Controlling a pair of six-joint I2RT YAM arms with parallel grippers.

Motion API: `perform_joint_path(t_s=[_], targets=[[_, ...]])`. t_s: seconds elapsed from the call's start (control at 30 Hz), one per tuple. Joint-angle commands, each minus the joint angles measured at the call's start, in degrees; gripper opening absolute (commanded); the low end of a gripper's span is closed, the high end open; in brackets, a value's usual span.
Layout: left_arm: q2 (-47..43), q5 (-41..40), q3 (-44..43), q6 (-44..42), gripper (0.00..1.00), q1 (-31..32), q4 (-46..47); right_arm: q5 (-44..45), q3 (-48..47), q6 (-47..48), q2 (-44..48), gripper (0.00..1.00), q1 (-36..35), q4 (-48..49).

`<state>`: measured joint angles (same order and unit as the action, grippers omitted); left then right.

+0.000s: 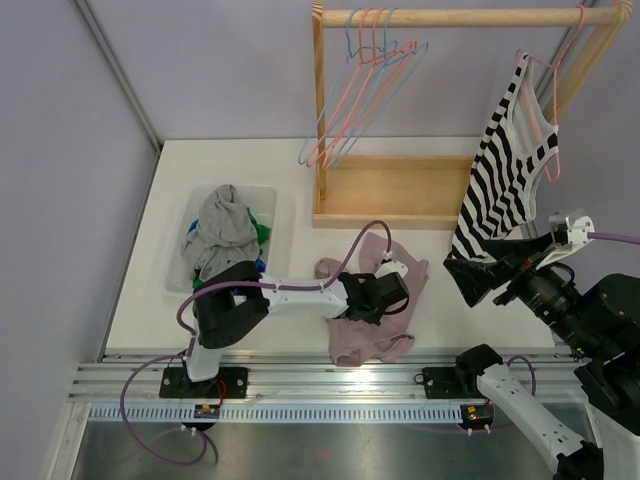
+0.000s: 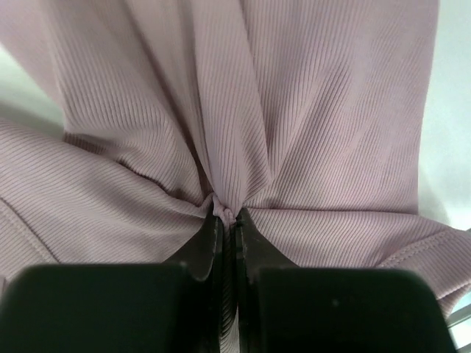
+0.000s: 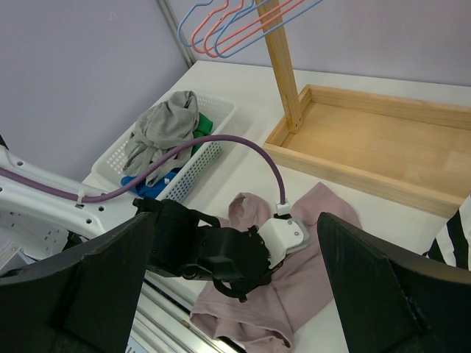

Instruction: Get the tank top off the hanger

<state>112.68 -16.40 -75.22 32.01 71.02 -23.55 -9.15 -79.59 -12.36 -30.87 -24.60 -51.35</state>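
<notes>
1. Nearest the arm bases, the left hand (image 2: 227,218) is closed on a small pinch of the pink top (image 2: 309,110). That garment lies crumpled on the bench (image 1: 290,200), on no hanger.
2. Off to the right, the right hand (image 1: 488,276) sits at the lower hem of the striped tank top (image 1: 505,170). Its fingers are spread wide and nothing lies between them. In its own wrist view the stripes show only at the far right edge. The cloth therefore seems to hang just outside one finger rather than in the gap, though the angle makes that hard to confirm.
3. The striped tank top is the piece to free. It hangs by its straps from a pink hanger (image 1: 552,150), which hooks over the wooden rail (image 1: 450,17) near the rack's right end.
4. The step in hand looks like moving the pink top with the left hand.
   - To take hold of the striped hem later, the right hand should shift so the fabric falls between the fingers.
   - It should then close on a generous fold rather than a bare edge.
   - A straight downward tug would likely only drag or tip the hanger.
   - Drawing the cloth sideways, so one strap slides off its shoulder before the other, seems safer.
   - The left hand could steady the hanger, but only once it lets go of the pink top.
5. Farther back on the left, a basket (image 1: 180,260) holds bundled clothes. Empty hangers (image 1: 370,70) crowd the rail's left end, well apart from the striped top.
</notes>
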Motion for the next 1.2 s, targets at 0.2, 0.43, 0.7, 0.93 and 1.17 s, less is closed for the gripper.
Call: perform_joint_path(t_s=[0.2,0.43,0.7,0.93,1.17], targets=[[-21.79,-21.2,0.08,2.09,0.0,-0.36,-16.25,-1.58,0.23,1.11,0.11,1.0,-0.19,1.96],[-34.45,-32.55,-6.07,1.66,0.0,-4.57,-30.05,-1.75,0.67,1.29,0.02,1.0,-0.18,3.27],[-42.19,-32.65,-13.98,-6.16,0.0,-20.12,-35.5,-2.28,0.32,1.2,-0.85,1.0,-0.1,4.59],[-42.56,-24.22,-15.75,-10.47,0.0,-37.87,-32.88,-2.45,0.84,1.2,-2.26,0.99,-0.18,6.79],[-28.26,-8.4,-19.52,-12.76,0.0,-55.18,-30.77,-4.73,2.86,0.58,-4.1,1.0,-0.18,9.86]])
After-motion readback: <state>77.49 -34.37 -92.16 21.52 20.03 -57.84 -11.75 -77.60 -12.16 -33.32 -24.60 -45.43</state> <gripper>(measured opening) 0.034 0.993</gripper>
